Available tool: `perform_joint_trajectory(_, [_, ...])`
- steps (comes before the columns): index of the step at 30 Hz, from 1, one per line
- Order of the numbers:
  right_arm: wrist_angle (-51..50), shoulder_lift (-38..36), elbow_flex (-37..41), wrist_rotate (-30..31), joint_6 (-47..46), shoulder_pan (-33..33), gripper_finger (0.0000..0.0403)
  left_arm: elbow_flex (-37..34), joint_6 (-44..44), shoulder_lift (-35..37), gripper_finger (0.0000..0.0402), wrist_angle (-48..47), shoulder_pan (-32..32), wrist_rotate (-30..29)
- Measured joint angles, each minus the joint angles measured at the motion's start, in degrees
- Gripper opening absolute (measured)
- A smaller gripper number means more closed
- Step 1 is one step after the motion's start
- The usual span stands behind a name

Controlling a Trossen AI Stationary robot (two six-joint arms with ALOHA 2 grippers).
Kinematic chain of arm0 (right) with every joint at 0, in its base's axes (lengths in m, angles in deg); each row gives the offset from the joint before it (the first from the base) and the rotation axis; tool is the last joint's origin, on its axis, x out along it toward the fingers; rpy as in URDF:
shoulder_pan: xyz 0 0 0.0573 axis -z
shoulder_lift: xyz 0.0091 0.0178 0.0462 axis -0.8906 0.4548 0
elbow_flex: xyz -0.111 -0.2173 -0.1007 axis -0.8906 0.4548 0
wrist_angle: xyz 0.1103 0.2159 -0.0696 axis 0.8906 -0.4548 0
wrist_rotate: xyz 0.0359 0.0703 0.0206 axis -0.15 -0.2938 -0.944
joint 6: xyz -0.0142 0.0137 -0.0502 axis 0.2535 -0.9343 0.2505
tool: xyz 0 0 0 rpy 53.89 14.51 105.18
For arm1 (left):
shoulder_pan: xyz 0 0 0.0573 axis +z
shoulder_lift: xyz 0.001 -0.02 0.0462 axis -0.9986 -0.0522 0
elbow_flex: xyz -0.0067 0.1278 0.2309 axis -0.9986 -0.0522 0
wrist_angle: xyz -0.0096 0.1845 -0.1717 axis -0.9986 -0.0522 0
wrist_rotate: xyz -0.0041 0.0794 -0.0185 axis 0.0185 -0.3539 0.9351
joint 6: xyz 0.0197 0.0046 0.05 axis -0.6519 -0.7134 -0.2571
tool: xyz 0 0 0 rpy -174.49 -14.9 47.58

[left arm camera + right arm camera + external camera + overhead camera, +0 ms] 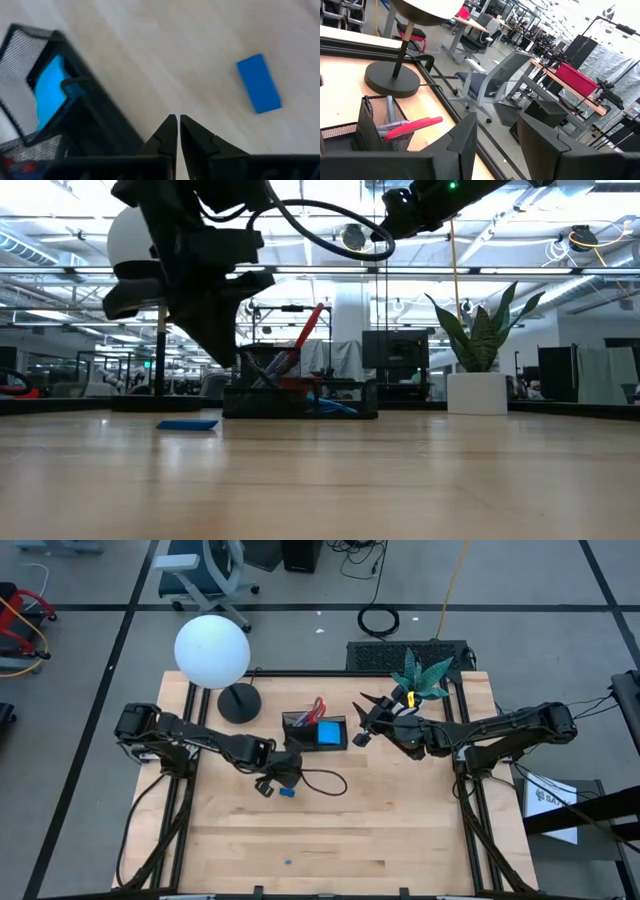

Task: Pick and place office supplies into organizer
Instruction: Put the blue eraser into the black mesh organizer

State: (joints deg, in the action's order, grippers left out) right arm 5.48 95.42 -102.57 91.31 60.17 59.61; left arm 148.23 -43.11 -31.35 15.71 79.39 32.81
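Plainly the left gripper (283, 777), fingers pinched together and empty, hangs nearest the blue eraser (287, 792), just toward six o'clock, long axis roughly three-to-nine; the organizer (316, 731) waits toward one o'clock

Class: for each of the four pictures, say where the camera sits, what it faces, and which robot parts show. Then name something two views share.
High: overhead, looking down on the table; both arms show.
Low: at tabletop height, facing the organizer; arms hang from above.
Left wrist: looks down past the shut left gripper at the eraser.
Right wrist: looks past the right gripper toward the lamp base.
Shared: red-handled scissors.
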Motion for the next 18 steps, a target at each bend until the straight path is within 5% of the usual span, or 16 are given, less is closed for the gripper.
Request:
perform_joint_trajectory(9, [0.0, 0.0, 0.0, 0.0, 0.0, 0.0, 0.0132, 0.1, 1.8, 0.2, 0.003, -1.6, 0.7, 10.6])
perform_joint_trajectory(18, [0.0, 0.0, 0.0, 0.0, -0.2, 0.0, 0.0132, 0.1, 9.5, 0.3, 0.0065, -1.7, -2.0, 10.7])
